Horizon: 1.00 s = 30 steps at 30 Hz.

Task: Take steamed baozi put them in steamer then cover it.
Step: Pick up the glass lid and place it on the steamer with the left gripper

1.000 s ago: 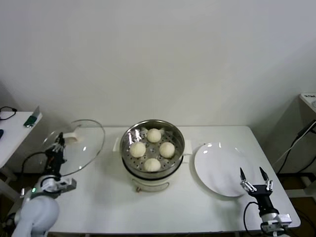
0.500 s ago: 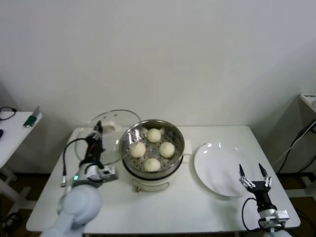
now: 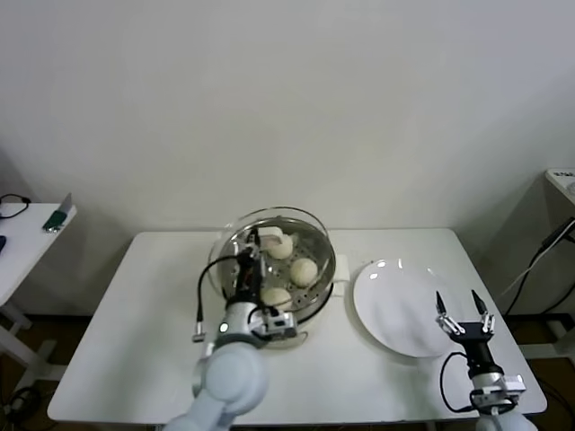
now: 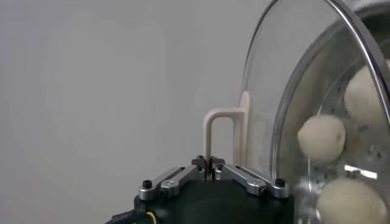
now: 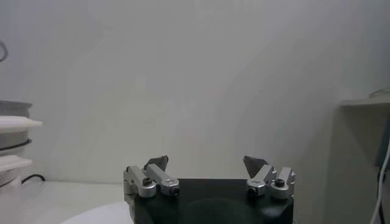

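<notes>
The head view looks down and forward over the whole table toward a wall. The left wrist view sits close against the glass lid and steamer, shared with the head view; the right wrist view looks level from the table's right edge.

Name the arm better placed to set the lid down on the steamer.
Left: its end effector already grips the lid by its handle, above the steamer. The right end effector waits open by the plate.

Even, soft light; glare on plate; left arm blurred.
</notes>
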Each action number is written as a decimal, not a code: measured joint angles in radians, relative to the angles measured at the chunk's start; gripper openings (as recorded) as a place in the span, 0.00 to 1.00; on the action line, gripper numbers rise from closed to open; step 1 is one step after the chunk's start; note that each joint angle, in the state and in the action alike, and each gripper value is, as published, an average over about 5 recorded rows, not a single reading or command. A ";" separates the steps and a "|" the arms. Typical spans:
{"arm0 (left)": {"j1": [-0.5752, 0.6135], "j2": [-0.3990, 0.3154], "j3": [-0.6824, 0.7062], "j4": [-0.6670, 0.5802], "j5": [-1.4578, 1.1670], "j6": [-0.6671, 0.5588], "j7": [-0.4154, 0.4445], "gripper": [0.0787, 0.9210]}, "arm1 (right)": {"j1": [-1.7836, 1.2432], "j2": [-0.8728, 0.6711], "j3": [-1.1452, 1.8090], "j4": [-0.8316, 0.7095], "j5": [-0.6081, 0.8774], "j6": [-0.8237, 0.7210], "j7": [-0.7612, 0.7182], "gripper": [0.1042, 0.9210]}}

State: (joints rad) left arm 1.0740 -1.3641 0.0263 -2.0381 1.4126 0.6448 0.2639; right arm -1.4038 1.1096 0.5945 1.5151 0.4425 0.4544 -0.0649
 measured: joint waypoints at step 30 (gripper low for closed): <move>-0.038 -0.077 0.029 0.208 0.143 0.003 -0.035 0.07 | 0.018 0.025 0.014 0.008 -0.009 0.006 0.023 0.88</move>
State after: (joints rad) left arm 1.0355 -1.4416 0.0550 -1.8303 1.5553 0.6483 0.2292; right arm -1.3861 1.1345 0.6084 1.5227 0.4335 0.4602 -0.0423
